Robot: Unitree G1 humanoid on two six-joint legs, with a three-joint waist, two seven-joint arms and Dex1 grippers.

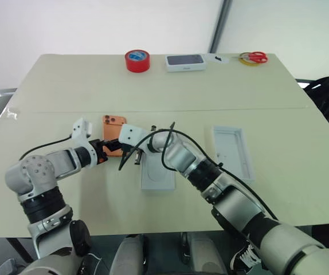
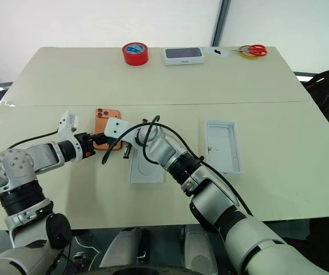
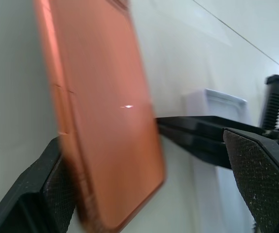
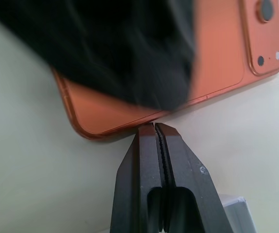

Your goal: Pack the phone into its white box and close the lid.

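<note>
Two grippers work the phone, lying camera-side up just left of the flat white insert: my right gripper, pressed together, props its edge, so my spread left gripper should straddle the long sides squarely before pinching.

Twin head views downward over table; wrist views close on phone.

the phone lay camera-side up on the table, with the left gripper at its near end, the right gripper just beside, and the lid well apart.
</note>
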